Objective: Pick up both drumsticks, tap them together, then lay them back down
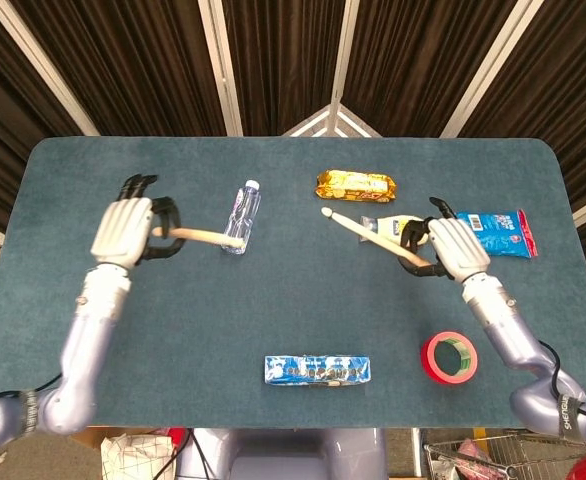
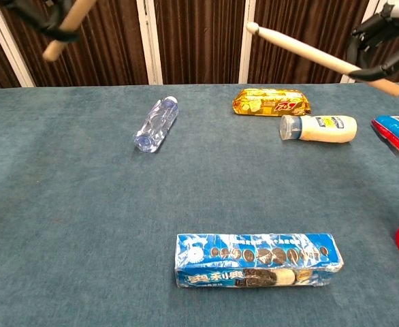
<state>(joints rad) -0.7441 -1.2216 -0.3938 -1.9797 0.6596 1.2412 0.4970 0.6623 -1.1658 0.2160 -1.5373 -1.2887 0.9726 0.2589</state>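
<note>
My left hand (image 1: pixel 125 229) grips a wooden drumstick (image 1: pixel 205 236) above the left part of the table; its tip points right, over the plastic bottle. In the chest view only the stick's butt end (image 2: pixel 65 30) and a bit of the left hand (image 2: pixel 39 15) show at the top left. My right hand (image 1: pixel 453 247) grips the other drumstick (image 1: pixel 365 231), tip pointing up-left toward the gold packet. The chest view shows that drumstick (image 2: pixel 308 53) slanting down to the right hand (image 2: pixel 380 41) at the top right edge. The two sticks are far apart.
On the blue table (image 1: pixel 73 180) lie a clear plastic bottle (image 1: pixel 241 216), a gold snack packet (image 1: pixel 356 185), a white bottle (image 2: pixel 320 127), a blue snack bag (image 1: pixel 493 233), a red tape roll (image 1: pixel 448 358) and a blue cookie pack (image 1: pixel 317 369).
</note>
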